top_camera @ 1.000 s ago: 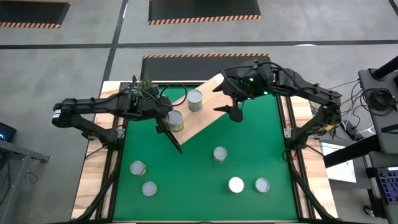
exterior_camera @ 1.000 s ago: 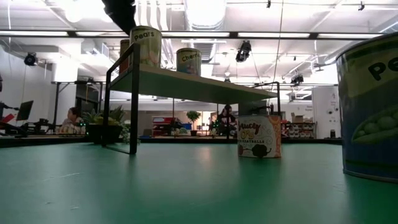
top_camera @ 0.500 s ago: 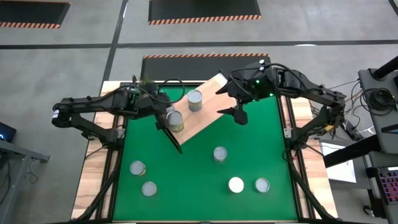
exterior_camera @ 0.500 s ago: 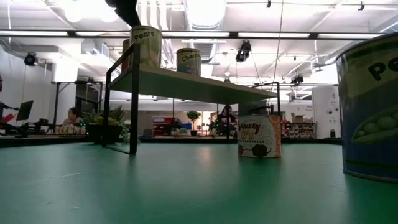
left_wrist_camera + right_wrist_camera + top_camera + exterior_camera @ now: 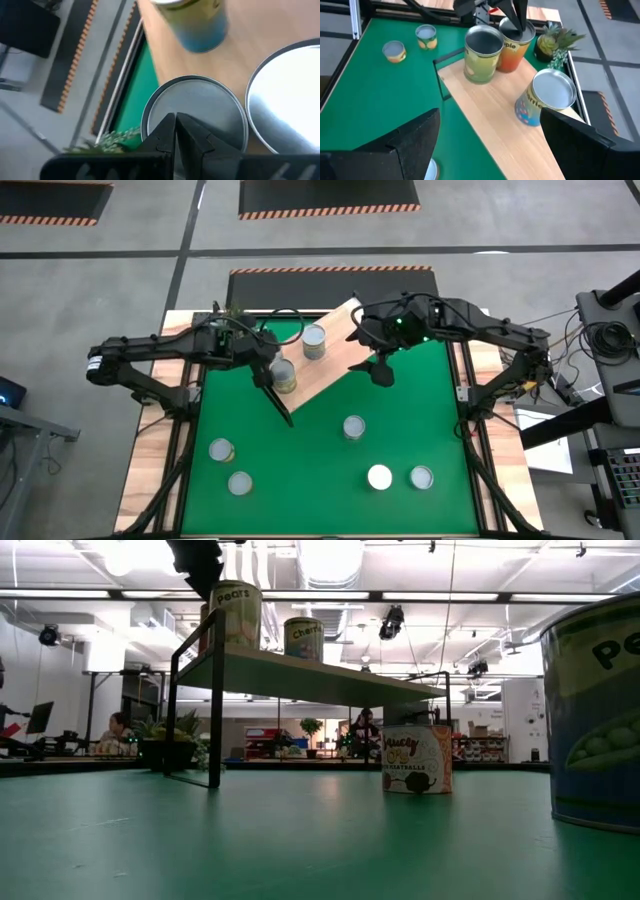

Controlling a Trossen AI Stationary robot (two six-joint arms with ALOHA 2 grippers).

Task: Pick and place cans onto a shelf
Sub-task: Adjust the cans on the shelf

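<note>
Cans (image 5: 313, 341) stand on the shelf (image 5: 330, 358); closed left gripper (image 5: 266, 375) over one, open right gripper (image 5: 376, 366) beside the shelf.

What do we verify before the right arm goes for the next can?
1. Right end effector open, nothing in it: ok.
2. Left end effector shut, clear of the orange-labelled silver-topped tin under its tips: cannot tell.
3. Free space on the light-wood shelf board on its black frame: ok.
4. Three tins on the board upright: ok.
5. Short silver-topped tin on the green mat, nearest the right arm, upright and unobstructed: ok.
</note>
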